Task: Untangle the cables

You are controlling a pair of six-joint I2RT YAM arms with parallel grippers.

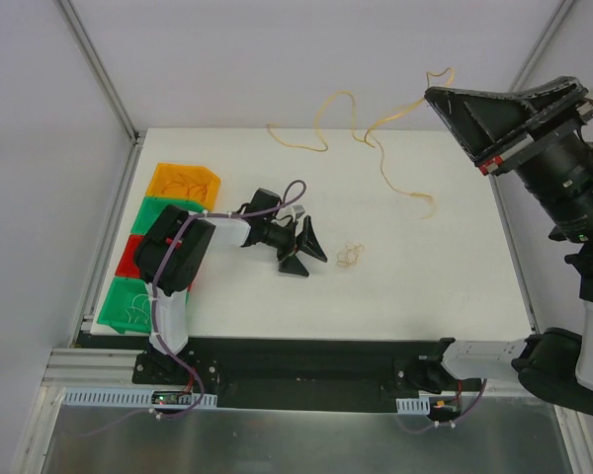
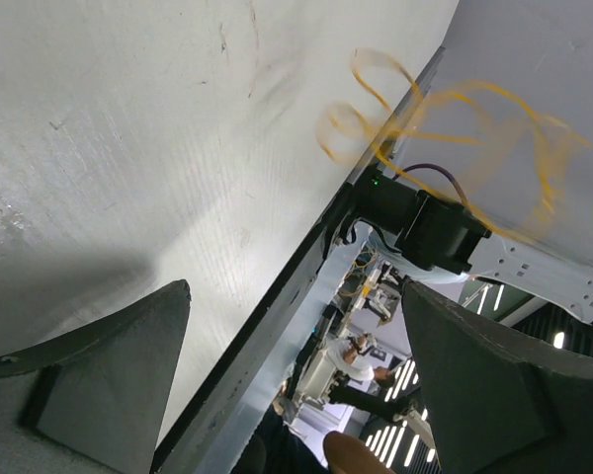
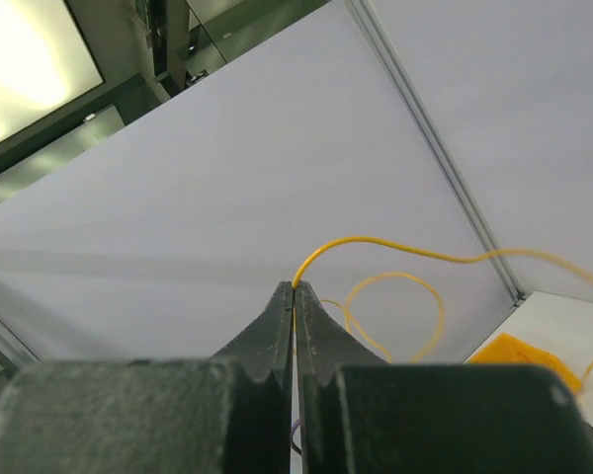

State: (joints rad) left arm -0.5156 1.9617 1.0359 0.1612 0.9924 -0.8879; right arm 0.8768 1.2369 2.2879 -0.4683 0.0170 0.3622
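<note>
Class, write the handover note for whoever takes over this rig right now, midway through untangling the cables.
Left gripper: jaws open, empty, over the table, left of the small clump.
Right gripper: jaws shut on the long orange-tan cable, held high at the far right.
Cables: the long one hangs from that grip and trails in waves across the far table; the clump lies apart from it, mid-table.
Done: long cable is clear of the clump.
Left: lay the long cable down; the clump looks coiled and may need separating.

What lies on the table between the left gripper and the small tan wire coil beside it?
Nothing. In the top view, only bare white table separates the left gripper from the small tan wire coil.
</note>
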